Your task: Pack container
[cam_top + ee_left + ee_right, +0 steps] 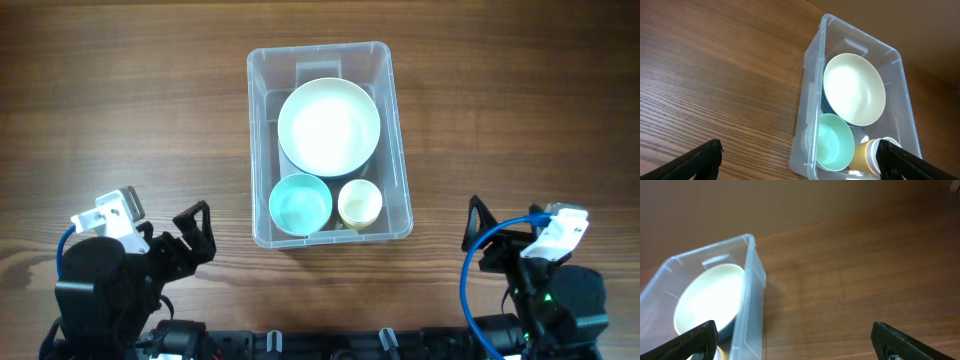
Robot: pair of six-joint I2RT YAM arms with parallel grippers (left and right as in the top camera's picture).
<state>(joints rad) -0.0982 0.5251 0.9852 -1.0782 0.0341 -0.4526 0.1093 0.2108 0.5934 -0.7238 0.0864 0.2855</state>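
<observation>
The clear plastic container (390, 120) stands at the table's middle. Inside it lie a large pale bowl (328, 126), a small teal bowl (300, 203) and a yellow cup (360, 203). The container also shows in the left wrist view (812, 85) and the right wrist view (751, 290). My left gripper (192, 232) is open and empty at the front left, apart from the container. My right gripper (482, 235) is open and empty at the front right, beside the container's right wall.
Bare wooden table (120, 110) lies left and right of the container. Both arm bases sit at the front edge.
</observation>
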